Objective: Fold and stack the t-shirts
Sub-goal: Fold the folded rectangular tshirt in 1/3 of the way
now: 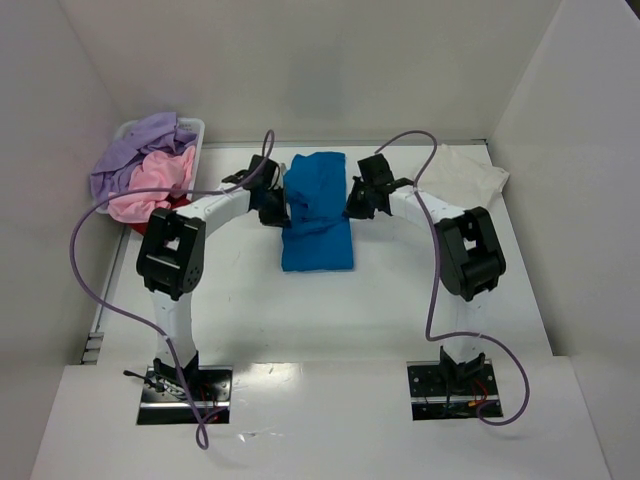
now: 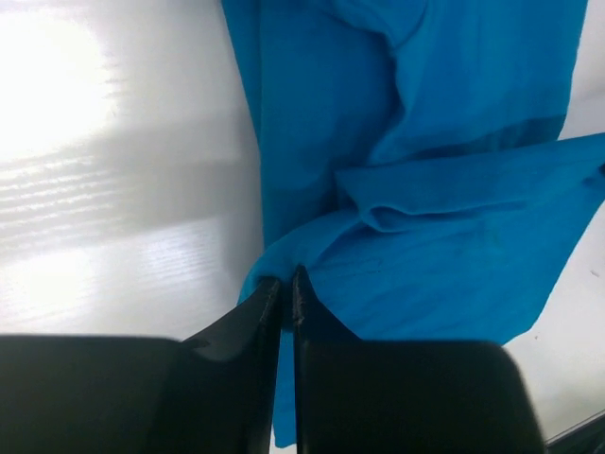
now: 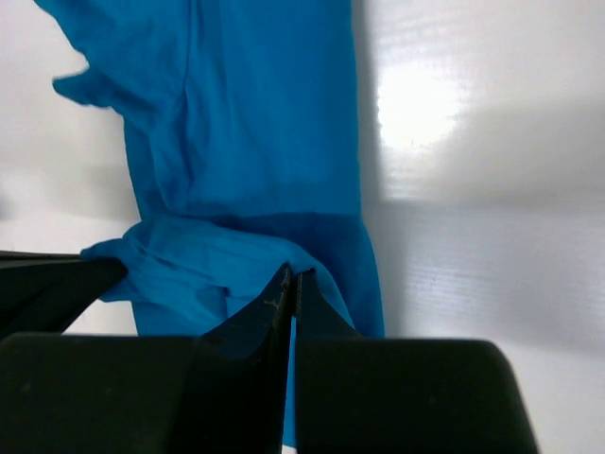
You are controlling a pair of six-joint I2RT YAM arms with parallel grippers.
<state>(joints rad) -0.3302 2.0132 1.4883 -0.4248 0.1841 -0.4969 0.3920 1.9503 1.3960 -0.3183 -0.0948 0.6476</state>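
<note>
The bright blue t-shirt lies folded lengthwise in the middle of the table. My left gripper is shut on its left edge; in the left wrist view blue cloth is pinched between the tips. My right gripper is shut on its right edge; in the right wrist view a fold of the blue shirt sits between the tips. The held part is lifted over the lower part. A white t-shirt lies at the back right. Lavender and pink shirts are heaped at the back left, with dark red beneath.
A white plastic basket at the back left holds the heaped shirts. White walls close in the table at the back and both sides. Purple cables loop from both arms.
</note>
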